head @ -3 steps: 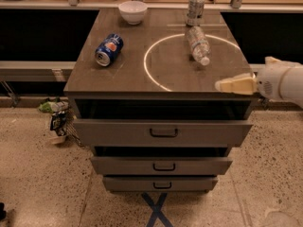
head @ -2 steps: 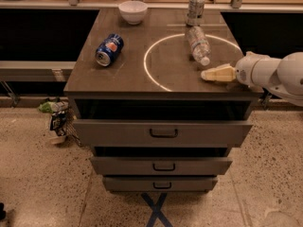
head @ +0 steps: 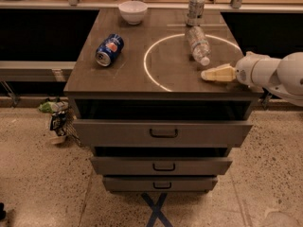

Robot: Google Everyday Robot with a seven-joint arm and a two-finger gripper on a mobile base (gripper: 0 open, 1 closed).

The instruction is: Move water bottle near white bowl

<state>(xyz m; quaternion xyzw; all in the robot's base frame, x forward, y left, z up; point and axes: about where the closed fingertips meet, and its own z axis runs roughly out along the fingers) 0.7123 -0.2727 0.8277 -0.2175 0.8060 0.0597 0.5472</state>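
Observation:
The water bottle point(head: 198, 44) lies on its side on the right part of the brown cabinet top point(head: 132, 70), inside a white painted ring, with its white cap toward the front. The white bowl point(head: 132, 11) stands upright at the back of the top, left of centre. My gripper point(head: 208, 74) reaches in from the right on a white arm. Its pale fingers point left, low over the top, just in front of the bottle's cap and apart from it.
A blue soda can point(head: 109, 49) lies on its side at the left of the top. A silver can point(head: 195, 9) stands upright at the back, right behind the bottle. Three drawers point(head: 163, 133) stick out below. Small litter point(head: 56, 116) lies on the floor at left.
My gripper has moved left from near the right edge of the top to a spot further in over it, close to the bottle's cap. The bottle, bowl and cans have not moved.

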